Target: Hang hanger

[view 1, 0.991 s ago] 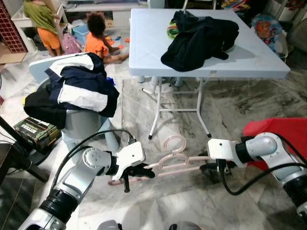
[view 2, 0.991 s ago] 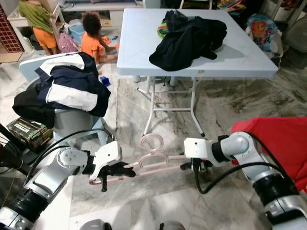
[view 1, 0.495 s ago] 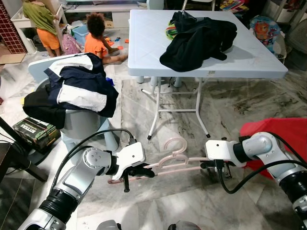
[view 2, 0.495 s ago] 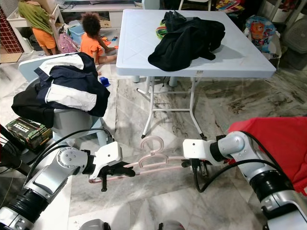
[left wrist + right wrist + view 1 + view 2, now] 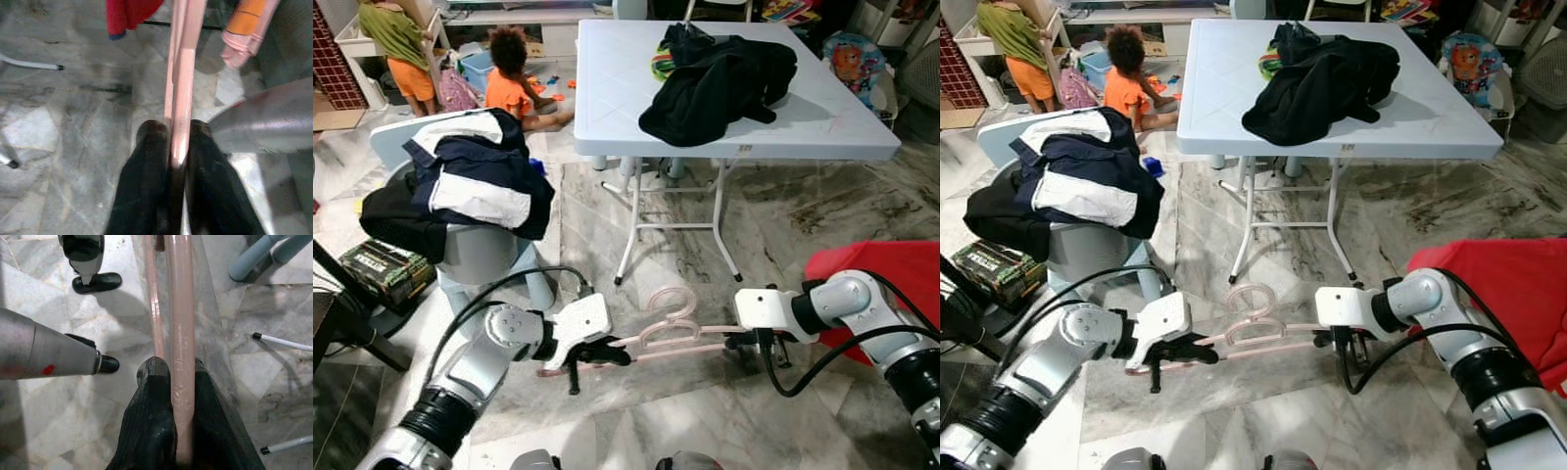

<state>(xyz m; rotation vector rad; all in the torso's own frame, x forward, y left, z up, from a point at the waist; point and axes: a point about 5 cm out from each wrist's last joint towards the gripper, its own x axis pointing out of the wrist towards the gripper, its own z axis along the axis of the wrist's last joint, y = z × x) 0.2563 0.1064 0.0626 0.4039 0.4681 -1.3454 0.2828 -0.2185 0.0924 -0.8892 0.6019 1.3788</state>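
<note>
Pink hanger [image 5: 671, 331] hangs level above the marble floor [image 5: 705, 411], ahead of the white table [image 5: 636, 108], left gripper [image 5: 597, 354] and right gripper [image 5: 759, 343] at its ends. Left wrist view: black fingers [image 5: 146, 186] pinched tight on the bar. Right wrist view: fingers [image 5: 154, 416] clamped on it too.

Illumination is even and bright indoors. The table [image 5: 832, 127] casts a soft floor shadow. Head views are sharp; the left wrist view is noticeably blurred.
</note>
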